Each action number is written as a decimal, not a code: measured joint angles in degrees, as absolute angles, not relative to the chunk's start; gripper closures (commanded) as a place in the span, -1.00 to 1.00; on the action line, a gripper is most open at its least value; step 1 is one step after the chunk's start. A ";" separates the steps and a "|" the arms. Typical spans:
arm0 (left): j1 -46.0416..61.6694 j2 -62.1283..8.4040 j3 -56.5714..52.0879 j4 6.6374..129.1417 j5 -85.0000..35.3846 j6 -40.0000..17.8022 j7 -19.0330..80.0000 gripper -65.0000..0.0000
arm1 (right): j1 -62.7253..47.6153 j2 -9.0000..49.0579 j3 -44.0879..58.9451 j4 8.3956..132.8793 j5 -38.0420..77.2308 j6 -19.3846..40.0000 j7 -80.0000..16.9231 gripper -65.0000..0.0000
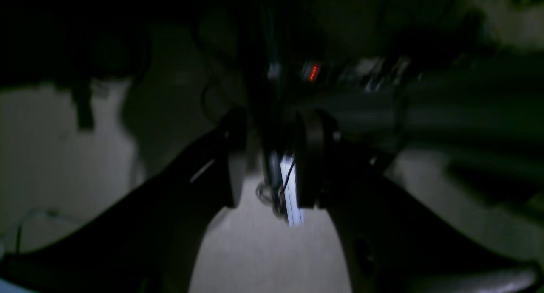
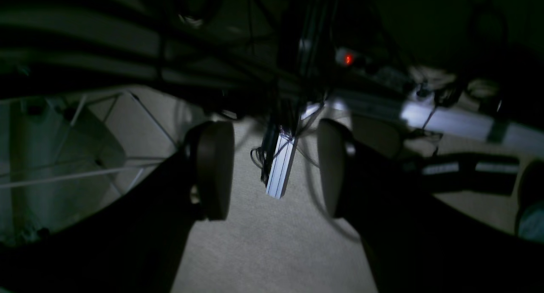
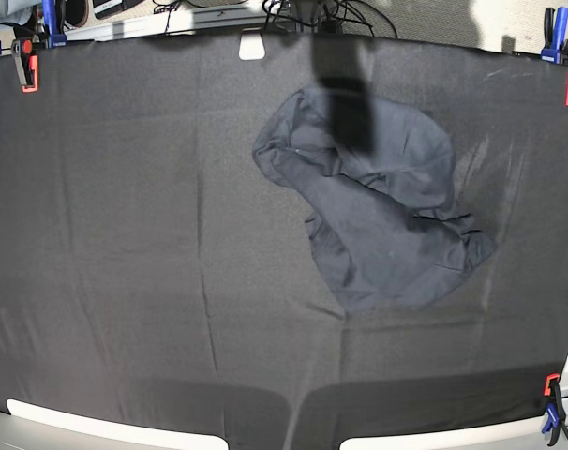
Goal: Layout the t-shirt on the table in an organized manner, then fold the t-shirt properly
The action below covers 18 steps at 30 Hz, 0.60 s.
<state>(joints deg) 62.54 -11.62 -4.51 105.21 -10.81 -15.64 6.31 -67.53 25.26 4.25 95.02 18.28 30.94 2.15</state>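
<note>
The t-shirt point(image 3: 378, 216) lies crumpled in a rounded heap on the black cloth table point(image 3: 125, 234), right of centre and toward the far edge. No collar or sleeve shows clearly. Neither gripper shows in the base view. In the left wrist view my left gripper point(image 1: 272, 165) hangs over pale floor with its jaws apart and nothing between them; the picture is dark and blurred. In the right wrist view my right gripper point(image 2: 274, 174) is open and empty, also over the floor. The t-shirt and the table top do not show in either wrist view.
Red and blue clamps hold the cloth at the far left point(image 3: 26, 66), far right point(image 3: 554, 33) and near right point(image 3: 551, 398) corners. A dark blurred strip point(image 3: 345, 89) overlaps the shirt's far part. A metal bar point(image 2: 280, 165) and cables hang beyond the grippers.
</note>
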 measured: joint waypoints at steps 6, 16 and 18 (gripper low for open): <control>62.65 -11.62 -4.51 113.73 -10.68 -15.53 6.17 0.44 | -67.61 25.28 6.92 98.94 22.55 36.05 1.91 0.05; 58.43 -11.62 -4.49 122.63 -10.57 -15.70 6.04 0.44 | -66.41 25.41 10.94 108.22 22.55 37.74 1.72 0.05; 56.31 -11.64 -4.51 122.65 -10.57 -15.70 6.04 0.44 | -65.01 25.41 10.94 109.73 22.50 37.93 1.63 0.05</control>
<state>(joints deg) 56.31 -11.64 -4.51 122.65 -10.57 -15.70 6.04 -65.01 25.41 10.94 109.73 22.50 37.93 1.63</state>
